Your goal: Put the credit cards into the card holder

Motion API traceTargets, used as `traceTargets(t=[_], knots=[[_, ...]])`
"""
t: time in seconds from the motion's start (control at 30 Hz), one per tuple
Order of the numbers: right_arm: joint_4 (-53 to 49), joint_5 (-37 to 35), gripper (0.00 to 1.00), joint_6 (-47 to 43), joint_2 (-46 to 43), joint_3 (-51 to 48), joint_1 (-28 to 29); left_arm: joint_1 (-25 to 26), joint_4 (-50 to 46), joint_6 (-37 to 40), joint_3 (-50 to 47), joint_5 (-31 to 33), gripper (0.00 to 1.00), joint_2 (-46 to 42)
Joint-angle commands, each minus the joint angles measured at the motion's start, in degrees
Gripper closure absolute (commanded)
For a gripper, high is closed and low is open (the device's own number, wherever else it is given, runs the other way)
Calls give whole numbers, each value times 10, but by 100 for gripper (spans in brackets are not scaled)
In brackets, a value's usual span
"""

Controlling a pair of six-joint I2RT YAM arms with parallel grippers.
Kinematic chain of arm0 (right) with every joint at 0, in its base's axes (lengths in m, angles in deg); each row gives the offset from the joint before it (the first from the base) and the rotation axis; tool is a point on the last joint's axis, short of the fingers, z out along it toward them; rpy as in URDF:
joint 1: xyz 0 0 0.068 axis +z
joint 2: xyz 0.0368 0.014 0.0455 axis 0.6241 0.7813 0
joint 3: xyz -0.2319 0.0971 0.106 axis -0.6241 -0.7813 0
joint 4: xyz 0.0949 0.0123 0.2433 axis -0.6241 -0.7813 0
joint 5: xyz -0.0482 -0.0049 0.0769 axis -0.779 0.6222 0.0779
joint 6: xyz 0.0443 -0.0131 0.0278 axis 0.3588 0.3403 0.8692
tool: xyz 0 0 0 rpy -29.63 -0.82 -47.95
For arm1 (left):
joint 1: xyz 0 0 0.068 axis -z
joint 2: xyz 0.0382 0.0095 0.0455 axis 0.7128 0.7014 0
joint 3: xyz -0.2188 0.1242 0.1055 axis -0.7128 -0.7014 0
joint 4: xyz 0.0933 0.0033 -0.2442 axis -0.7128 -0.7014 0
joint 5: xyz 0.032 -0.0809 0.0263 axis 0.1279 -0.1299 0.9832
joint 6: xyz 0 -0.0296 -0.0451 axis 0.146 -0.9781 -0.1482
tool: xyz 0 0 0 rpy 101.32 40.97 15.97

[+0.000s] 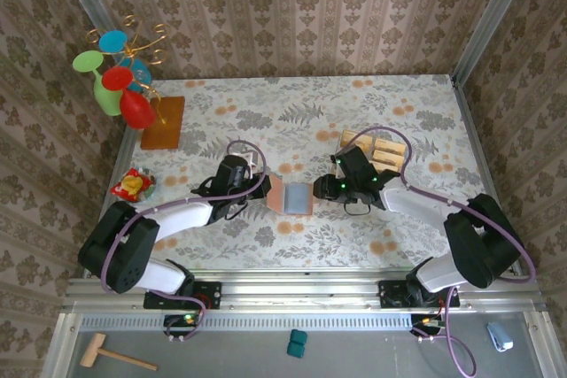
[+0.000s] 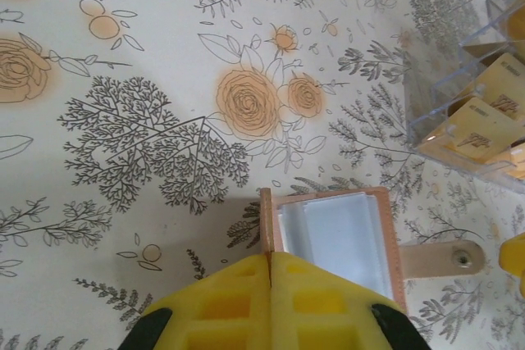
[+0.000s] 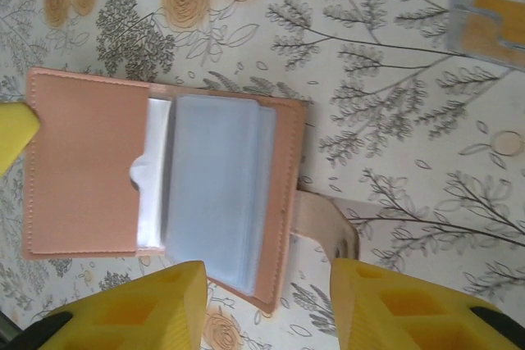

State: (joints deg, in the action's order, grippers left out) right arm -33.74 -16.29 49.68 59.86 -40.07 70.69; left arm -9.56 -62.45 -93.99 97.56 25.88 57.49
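The card holder [image 1: 291,196] lies open in the middle of the table, with clear sleeves [image 3: 213,194] showing inside its reddish-brown leather. My left gripper [image 1: 264,185] is shut on the upright edge of its left cover [image 2: 266,223], and the yellow pads [image 2: 230,301] meet on the thin leather. My right gripper [image 3: 267,276] is open just over the holder's right edge and snap strap [image 3: 328,223], with nothing in it. Tan-gold credit cards [image 2: 484,125] stand in a clear compartmented tray [image 1: 376,148] behind the right arm.
A stand of coloured cups [image 1: 120,77] rises at the back left beside an orange-brown wooden board [image 1: 164,121]. A red and yellow packet [image 1: 133,185] lies near the left edge. Patterned walls close in the table on three sides.
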Motion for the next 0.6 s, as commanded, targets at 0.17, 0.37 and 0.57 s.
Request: traceTargets(t=[0.17,0.37,0.57], knots=[[26,24,59,12,100,63,55,-4,-25,39,-5,27,91,14],[57,21,63,25,152,56,55,-3,-82,71,9,48,63,3],[70,15,63,30,171,45,54,0,-163,110,31,89,47,1]])
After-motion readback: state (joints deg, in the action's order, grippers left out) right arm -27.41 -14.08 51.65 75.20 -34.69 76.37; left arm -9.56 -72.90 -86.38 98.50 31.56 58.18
